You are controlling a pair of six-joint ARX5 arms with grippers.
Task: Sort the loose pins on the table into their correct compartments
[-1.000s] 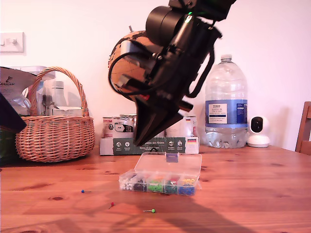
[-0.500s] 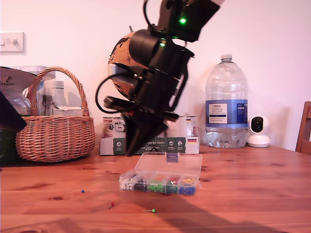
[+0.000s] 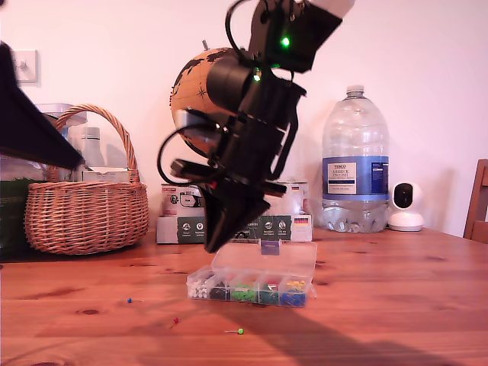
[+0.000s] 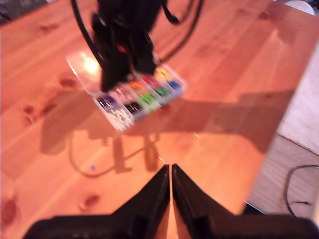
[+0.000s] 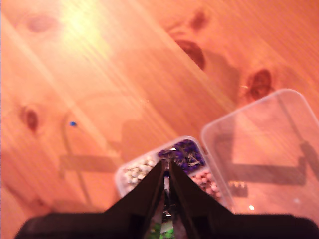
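Three tiny loose pins lie flat on the brown wooden worktop, near its front edge: a blue pin, a red pin and a green pin. Behind them, the clear box sits open, its compartments full of coloured pins.

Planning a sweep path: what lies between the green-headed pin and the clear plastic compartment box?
Nothing: the exterior view shows only bare reddish-brown wooden table between the green-headed pin and the clear plastic compartment box.
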